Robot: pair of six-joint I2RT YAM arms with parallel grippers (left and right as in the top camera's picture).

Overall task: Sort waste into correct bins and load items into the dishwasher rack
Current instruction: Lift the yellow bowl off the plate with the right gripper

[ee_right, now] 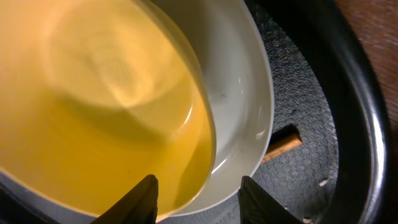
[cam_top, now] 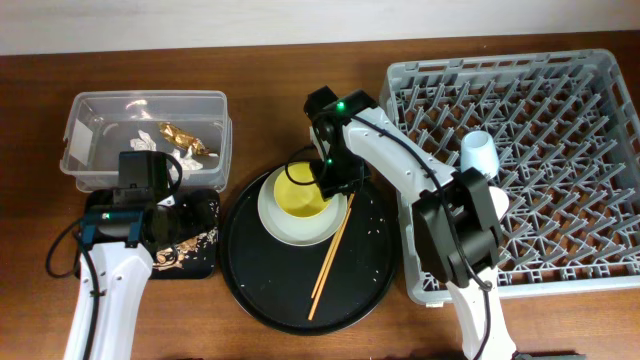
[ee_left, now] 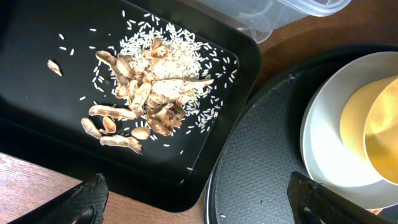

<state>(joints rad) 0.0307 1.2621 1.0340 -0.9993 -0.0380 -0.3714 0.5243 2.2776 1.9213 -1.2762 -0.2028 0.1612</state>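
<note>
The yellow bowl [cam_top: 300, 195] sits in the pale plate [cam_top: 272, 225] on the round black tray [cam_top: 250, 280]. My right gripper [cam_top: 327, 180] is closing, its fingers [ee_right: 204, 200] straddling the bowl's [ee_right: 93, 93] near rim above the plate [ee_right: 242, 93]. My left gripper [ee_left: 205, 205] is open and empty, over the edge of the flat black tray [ee_left: 37, 74], which holds beige food scraps [ee_left: 143, 93] and rice. The clear tub [cam_top: 90, 110] holds white tissue [cam_top: 140, 135] and a gold wrapper [cam_top: 180, 133]. A light-blue cup [cam_top: 478, 152] stands in the grey rack [cam_top: 560, 130]. I cannot pick out the pink cup.
A pair of wooden chopsticks [cam_top: 332, 250] lies on the round tray to the right of the plate, one tip in the right wrist view [ee_right: 283, 143]. The right arm's forearm [cam_top: 460, 225] covers part of the rack's left side. Bare wooden table lies in front.
</note>
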